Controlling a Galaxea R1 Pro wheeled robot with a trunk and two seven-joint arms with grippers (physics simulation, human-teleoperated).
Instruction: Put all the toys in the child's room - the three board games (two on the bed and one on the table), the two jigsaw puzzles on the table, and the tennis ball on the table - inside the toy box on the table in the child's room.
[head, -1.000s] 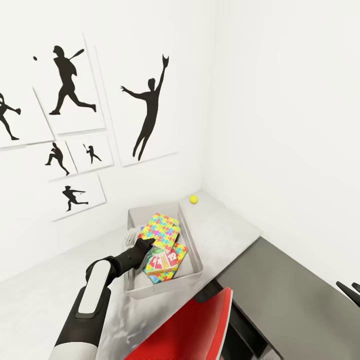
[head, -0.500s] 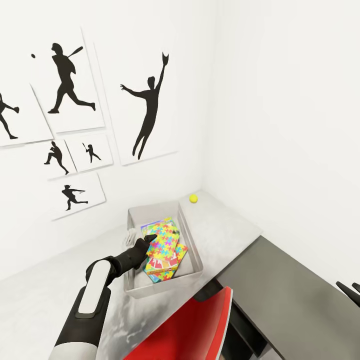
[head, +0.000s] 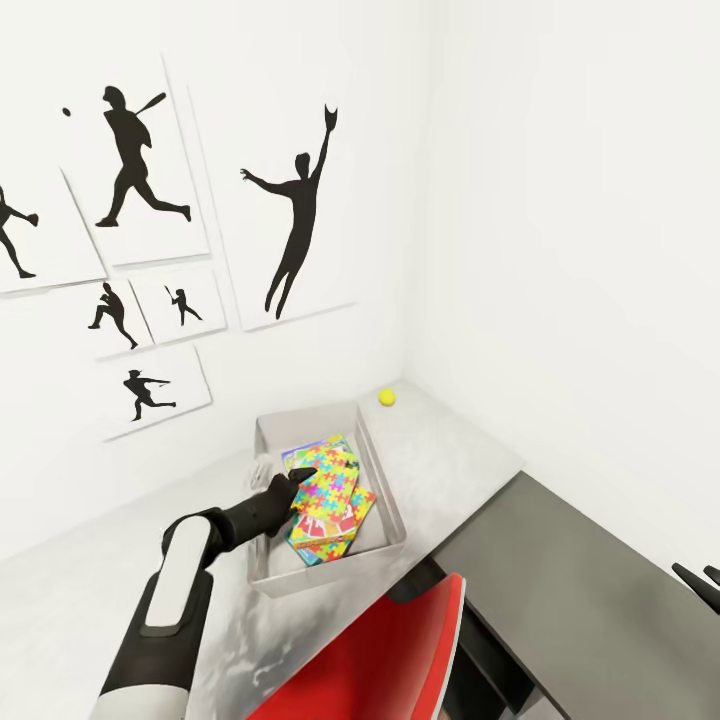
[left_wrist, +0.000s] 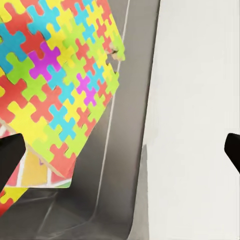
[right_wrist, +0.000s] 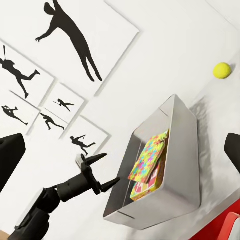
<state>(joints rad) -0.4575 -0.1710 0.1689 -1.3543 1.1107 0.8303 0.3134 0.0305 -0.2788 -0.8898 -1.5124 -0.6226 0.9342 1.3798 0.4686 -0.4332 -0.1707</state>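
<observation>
Head view: the left tool (head: 300, 478) hangs with its fingers spread and empty over the near-left rim of the toy box (head: 385, 500), where the jigsaw puzzles (head: 333, 487) lie stacked; the tennis ball (head: 387, 397) rests on the desk (head: 470, 455) beyond the box's far corner, where a careless reach could roll it off. Left wrist view: the top puzzle (left_wrist: 55, 80) sits tilted against the box wall (left_wrist: 120, 165), and a knock to the rim could shift it. Right wrist view: the right tool's (right_wrist: 120, 150) fingers stand wide apart, well clear of the box (right_wrist: 185, 150).

We see a pale grey table (head: 470, 455) in the corner. On it the grey toy box (head: 385, 505) sits just beyond our left gripper (head: 292, 478); the tennis ball (head: 387, 397) lies farther past it, near the wall.
</observation>
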